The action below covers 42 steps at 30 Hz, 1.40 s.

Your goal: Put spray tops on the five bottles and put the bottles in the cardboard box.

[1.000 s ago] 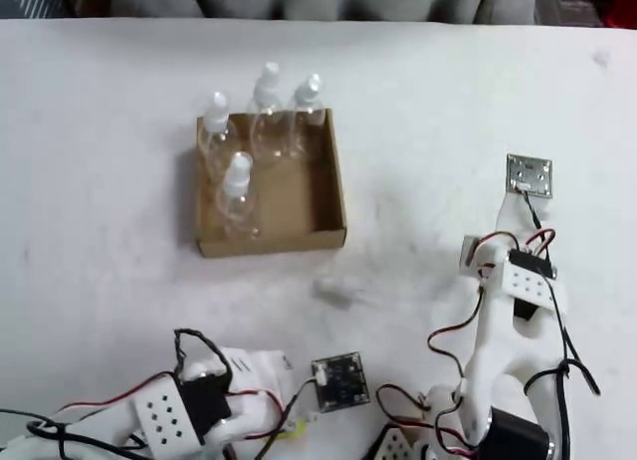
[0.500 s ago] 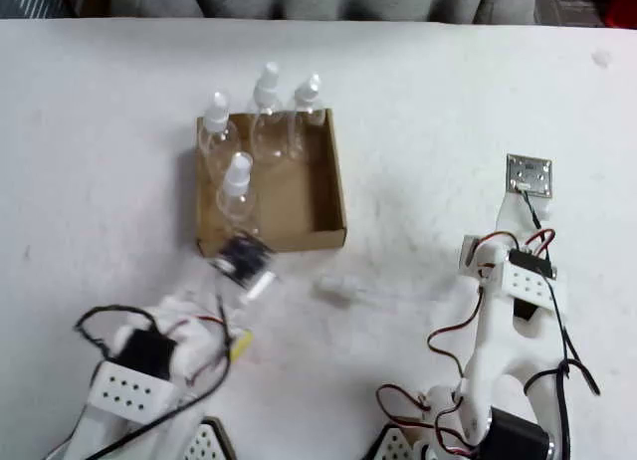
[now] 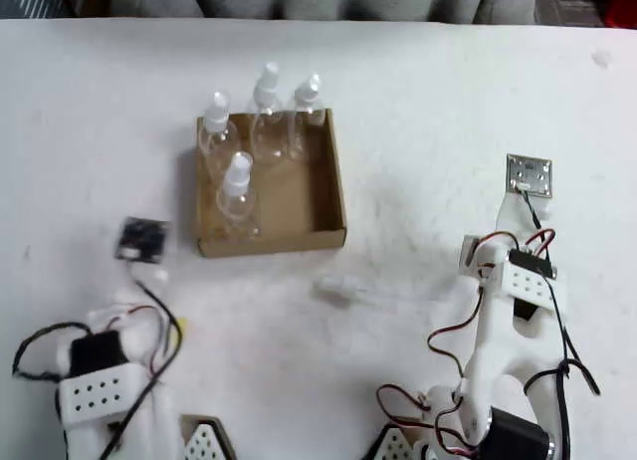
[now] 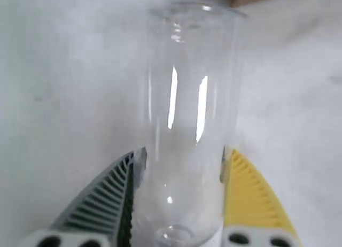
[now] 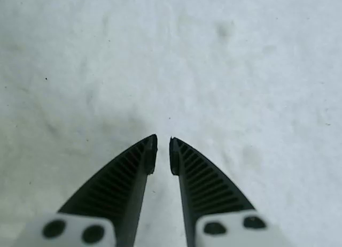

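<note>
One clear bottle (image 4: 187, 86), pinched across its body between the ribbed grey and yellow fingers (image 4: 246, 193) of the left end effector (image 4: 183, 153). It points away from the wrist, with a sliver of brown cardboard past its far end. The left arm (image 3: 100, 390) stands at the front left of the bench (image 3: 448, 82), left of the box and nearer than it.

Four more bottles, each with a white spray top (image 3: 237, 169), upright in the cardboard box (image 3: 299, 196):
- Back-row bottles (image 3: 266, 126): three side by side along the far wall.
- Fourth bottle (image 3: 237, 201): just in front of them, by the left wall.

One small clear piece (image 3: 346, 289), kind not discernible, lying on the bench near the box's near right corner, apart from both arms.

One right end effector (image 5: 163, 151), black ribbed fingers pressed almost together, a thin slit between the tips, nothing in it, over bare bench. The right arm (image 3: 503, 331) is at the front right, well apart from the box.
</note>
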Each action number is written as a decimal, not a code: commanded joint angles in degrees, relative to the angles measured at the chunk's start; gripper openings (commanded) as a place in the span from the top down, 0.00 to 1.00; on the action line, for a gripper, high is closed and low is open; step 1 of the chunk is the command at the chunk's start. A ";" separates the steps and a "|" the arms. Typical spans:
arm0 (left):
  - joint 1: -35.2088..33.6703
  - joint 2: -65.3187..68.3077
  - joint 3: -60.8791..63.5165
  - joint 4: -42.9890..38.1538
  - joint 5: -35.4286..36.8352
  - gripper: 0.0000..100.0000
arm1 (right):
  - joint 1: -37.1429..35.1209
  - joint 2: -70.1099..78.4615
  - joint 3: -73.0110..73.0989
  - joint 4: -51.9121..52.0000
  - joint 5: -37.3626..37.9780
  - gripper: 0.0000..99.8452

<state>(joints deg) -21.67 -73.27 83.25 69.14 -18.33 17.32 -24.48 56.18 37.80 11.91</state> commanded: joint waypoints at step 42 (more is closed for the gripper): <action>-26.77 2.24 -19.78 7.74 -11.78 0.97 | 0.13 -0.13 -2.46 1.36 0.00 0.98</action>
<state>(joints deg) -51.65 -73.27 63.38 77.32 -29.23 17.32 -24.48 56.18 38.86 11.91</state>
